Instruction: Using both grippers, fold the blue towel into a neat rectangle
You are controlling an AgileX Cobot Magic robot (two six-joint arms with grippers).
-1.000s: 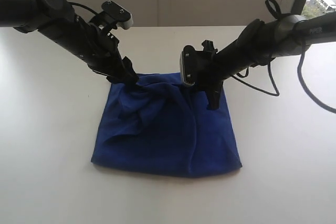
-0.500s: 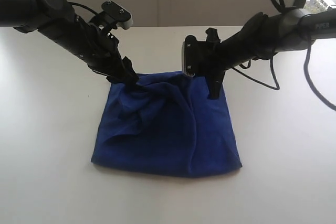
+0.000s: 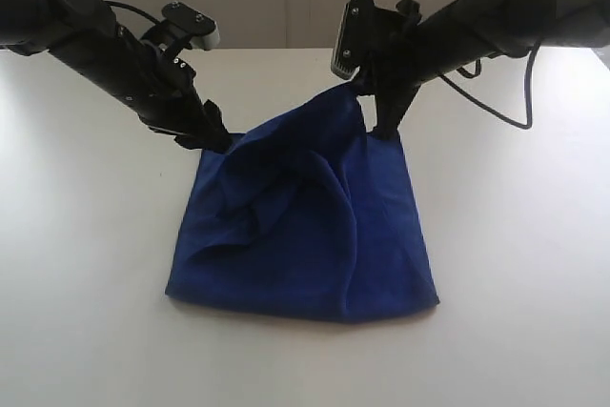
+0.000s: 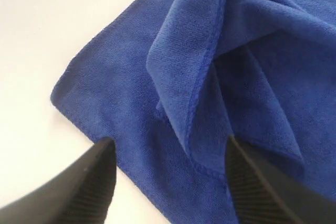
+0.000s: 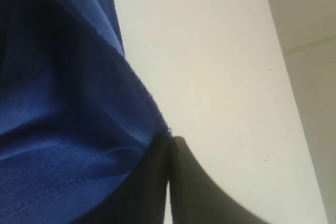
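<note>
Clamped right tool [image 3: 383, 127] shut on towel [image 3: 305, 235] upper layer near middle of far edge and raised it off bench [image 3: 76, 283], rest lying rumpled mid-bench, kept left tool [image 4: 168, 153] wide open astride far-left corner gripping nothing, so fold likely half-started, left pinch needed.

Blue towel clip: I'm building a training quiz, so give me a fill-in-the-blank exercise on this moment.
1. The right gripper is ____ on the raised edge of the blue towel.
2. The left gripper, over a towel corner, is ____.
3. The towel's near edge lies on the ____ table.
Missing words: shut; open; white.
</note>
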